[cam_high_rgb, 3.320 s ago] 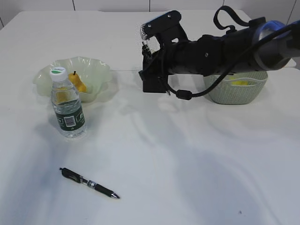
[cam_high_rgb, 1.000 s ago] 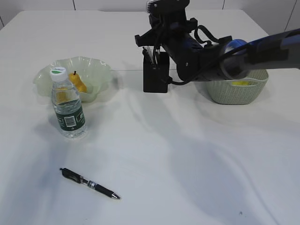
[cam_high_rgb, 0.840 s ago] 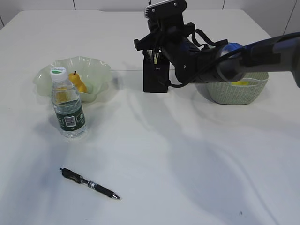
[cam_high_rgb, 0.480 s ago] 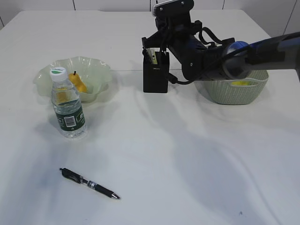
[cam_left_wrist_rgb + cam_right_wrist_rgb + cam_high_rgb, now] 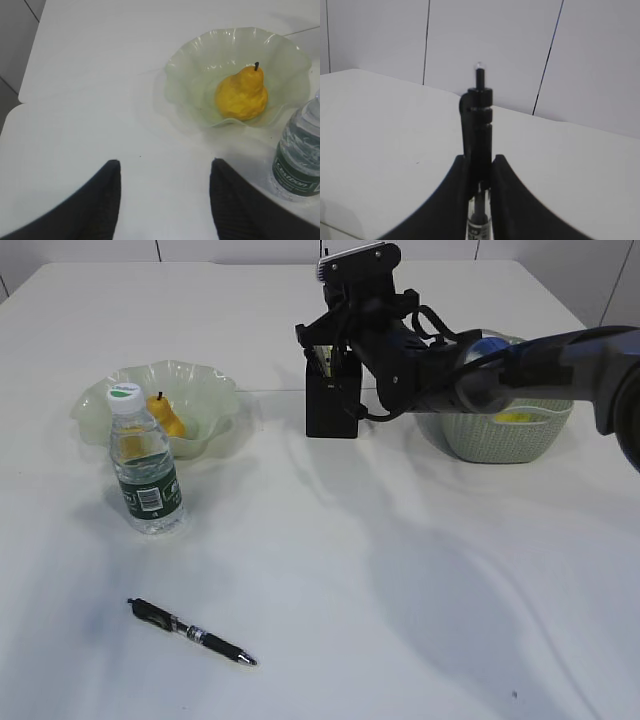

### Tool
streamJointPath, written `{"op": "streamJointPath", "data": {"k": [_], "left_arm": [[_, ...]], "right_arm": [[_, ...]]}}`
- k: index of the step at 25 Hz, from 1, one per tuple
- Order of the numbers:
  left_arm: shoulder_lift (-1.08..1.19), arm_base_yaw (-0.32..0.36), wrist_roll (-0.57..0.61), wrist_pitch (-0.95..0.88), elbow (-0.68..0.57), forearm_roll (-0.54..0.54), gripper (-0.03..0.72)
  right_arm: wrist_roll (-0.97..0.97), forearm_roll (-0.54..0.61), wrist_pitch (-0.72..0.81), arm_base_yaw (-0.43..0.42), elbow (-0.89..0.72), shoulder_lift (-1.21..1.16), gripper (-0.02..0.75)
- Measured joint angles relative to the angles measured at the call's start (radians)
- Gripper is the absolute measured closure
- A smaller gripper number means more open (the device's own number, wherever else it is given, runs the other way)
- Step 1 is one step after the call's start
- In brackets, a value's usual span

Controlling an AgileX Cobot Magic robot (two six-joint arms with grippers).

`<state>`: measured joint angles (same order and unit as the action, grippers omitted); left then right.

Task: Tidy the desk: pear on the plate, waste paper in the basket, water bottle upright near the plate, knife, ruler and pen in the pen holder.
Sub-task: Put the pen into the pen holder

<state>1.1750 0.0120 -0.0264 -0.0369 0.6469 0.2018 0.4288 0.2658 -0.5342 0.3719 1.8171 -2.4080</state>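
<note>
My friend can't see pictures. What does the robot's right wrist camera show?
The right gripper is shut on a black pen, holding it upright with its clicker end pointing up. Behind it lie the white desk and a pale panelled wall.

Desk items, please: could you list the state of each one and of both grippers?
Pear: in the plate.
Water bottle: upright, capped.
Pen: lying flat.
Pen holder: upright, items inside.
Basket: upright, something yellow inside.
Left gripper: jaws open, empty.
Right gripper: shut on a slim black pen-like item.
</note>
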Motion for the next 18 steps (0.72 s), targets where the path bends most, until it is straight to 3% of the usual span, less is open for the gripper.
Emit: {"op": "streamJointPath", "data": {"k": [18], "left_arm": [[0.000,0.000,0.000,0.004,0.000,0.000,0.286]], "right_arm": [[-0.004,0.000,0.040,0.000,0.032,-0.072,0.668]]}}
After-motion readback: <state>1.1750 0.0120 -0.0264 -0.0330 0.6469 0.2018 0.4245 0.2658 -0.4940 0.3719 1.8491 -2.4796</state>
